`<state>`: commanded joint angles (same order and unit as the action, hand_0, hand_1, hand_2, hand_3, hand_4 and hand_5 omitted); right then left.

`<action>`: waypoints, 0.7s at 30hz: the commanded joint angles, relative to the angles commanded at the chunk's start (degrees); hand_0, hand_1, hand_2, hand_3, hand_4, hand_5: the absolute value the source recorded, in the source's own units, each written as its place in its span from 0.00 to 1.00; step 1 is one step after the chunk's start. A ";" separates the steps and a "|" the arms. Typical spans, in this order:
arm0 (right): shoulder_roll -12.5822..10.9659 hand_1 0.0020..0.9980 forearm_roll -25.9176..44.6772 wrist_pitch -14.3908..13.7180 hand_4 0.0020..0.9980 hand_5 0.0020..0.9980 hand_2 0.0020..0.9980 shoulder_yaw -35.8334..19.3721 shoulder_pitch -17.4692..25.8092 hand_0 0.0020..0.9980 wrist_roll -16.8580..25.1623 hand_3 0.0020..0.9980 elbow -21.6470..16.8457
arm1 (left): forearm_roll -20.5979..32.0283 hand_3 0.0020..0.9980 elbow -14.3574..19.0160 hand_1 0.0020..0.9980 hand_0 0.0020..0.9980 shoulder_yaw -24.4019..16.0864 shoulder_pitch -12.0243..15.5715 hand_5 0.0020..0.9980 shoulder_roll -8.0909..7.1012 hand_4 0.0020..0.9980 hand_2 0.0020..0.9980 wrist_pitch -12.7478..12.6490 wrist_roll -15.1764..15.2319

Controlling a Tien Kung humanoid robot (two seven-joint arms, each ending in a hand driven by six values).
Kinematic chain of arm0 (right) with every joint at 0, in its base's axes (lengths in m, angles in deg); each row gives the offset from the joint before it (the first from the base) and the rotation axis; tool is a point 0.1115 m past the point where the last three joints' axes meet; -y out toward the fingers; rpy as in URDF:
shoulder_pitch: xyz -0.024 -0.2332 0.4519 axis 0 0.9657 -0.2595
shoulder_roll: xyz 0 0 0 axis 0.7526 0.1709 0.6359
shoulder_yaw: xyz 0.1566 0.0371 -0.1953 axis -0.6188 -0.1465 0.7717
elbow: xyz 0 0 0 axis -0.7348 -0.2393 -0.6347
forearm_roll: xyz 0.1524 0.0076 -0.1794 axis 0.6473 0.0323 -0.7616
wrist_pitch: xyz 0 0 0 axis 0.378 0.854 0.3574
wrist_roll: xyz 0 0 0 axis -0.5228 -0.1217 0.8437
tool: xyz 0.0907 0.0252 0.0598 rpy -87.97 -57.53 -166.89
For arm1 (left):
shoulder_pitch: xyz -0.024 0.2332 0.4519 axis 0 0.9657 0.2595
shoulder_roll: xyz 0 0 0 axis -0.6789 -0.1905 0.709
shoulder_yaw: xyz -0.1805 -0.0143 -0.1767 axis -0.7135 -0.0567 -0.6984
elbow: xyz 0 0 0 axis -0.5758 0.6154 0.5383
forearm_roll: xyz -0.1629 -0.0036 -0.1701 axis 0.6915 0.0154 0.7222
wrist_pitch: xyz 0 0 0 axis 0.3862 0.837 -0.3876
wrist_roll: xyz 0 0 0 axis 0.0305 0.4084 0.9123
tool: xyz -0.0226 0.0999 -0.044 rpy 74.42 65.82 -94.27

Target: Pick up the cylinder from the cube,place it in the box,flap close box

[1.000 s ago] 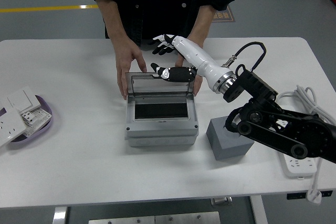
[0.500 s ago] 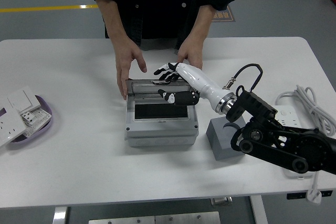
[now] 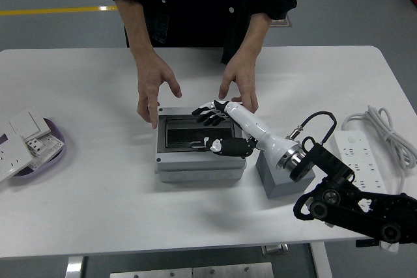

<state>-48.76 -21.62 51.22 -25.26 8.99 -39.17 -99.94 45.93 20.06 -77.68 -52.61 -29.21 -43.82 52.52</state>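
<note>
Fingers (image 3: 206, 114) of the right hand (image 3: 218, 128) lie spread flat on the box (image 3: 199, 146), grasping nothing; the thumb sits lower on the lid (image 3: 194, 133), near its front edge. Lid is now down flat on the box, dark window facing up. A second ago the lid stood upright at the back edge with the hand up behind it; half a second ago it was tipped halfway with the hand riding on it. So the flap has just been pushed shut, or nearly; can't tell if it is latched.

Cylinder is not visible anywhere. Grey cube (image 3: 281, 175) just right of the box has a bare top, so the cylinder is judged to be inside the closed box, hidden. Task looks to be at its last step, close done or needing a final press.

White forearm has dropped low and swung toward the near side compared with the earlier frames; the black arm base now sits at the lower right.

Person's hands (image 3: 154, 86) at the far side: the one on picture left touches the box's back left corner, the other hovers by the back right corner. Earlier both gripped the sides beside the raised lid.

Left arm not in view. Power strip (image 3: 362, 161) and switch plates (image 3: 19, 136) unmoved on the worktop (image 3: 85, 187).
</note>
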 joint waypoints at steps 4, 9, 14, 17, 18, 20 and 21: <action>-0.82 0.60 6.98 -0.98 0.62 0.24 0.62 -3.92 2.66 0.59 4.88 0.69 -1.23 | -0.28 0.63 0.06 0.62 0.60 -0.39 0.01 0.21 -0.13 0.70 0.62 0.04 0.09; -2.92 0.60 11.58 -1.10 0.59 0.23 0.63 -12.03 8.04 0.57 8.17 0.69 -5.09 | 0.33 0.63 -0.28 0.62 0.60 -0.05 0.41 0.21 -0.23 0.70 0.62 -0.07 0.23; -3.48 0.59 13.74 -0.38 0.57 0.22 0.62 -22.12 14.07 0.56 10.62 0.69 -5.85 | 0.50 0.63 -0.46 0.62 0.60 -0.03 1.01 0.21 -0.13 0.70 0.62 -0.23 0.29; -2.72 0.59 15.78 0.25 0.57 0.22 0.62 -28.74 17.95 0.56 12.13 0.69 -4.32 | 0.38 0.63 -0.46 0.62 0.60 -0.16 1.20 0.21 -0.15 0.70 0.62 -0.28 0.36; -2.27 0.57 16.20 0.38 0.61 0.23 0.61 -30.93 19.17 0.55 12.48 0.68 -3.69 | 0.37 0.63 -0.47 0.62 0.60 -0.19 1.25 0.21 -0.23 0.70 0.62 -0.29 0.39; -1.47 0.57 16.50 0.57 0.61 0.23 0.61 -34.54 21.10 0.55 12.81 0.68 -2.69 | 0.43 0.63 -0.49 0.62 0.60 -0.21 1.37 0.21 -0.40 0.70 0.62 -0.30 0.45; -1.00 0.57 16.55 0.66 0.61 0.23 0.61 -36.57 22.00 0.55 12.91 0.68 -2.16 | 0.48 0.63 -0.51 0.62 0.60 -0.20 1.45 0.21 -0.49 0.70 0.62 -0.30 0.47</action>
<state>-49.77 -5.07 51.88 -61.83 30.99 -26.26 -102.10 46.41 19.55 -77.88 -51.15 -29.70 -44.11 52.99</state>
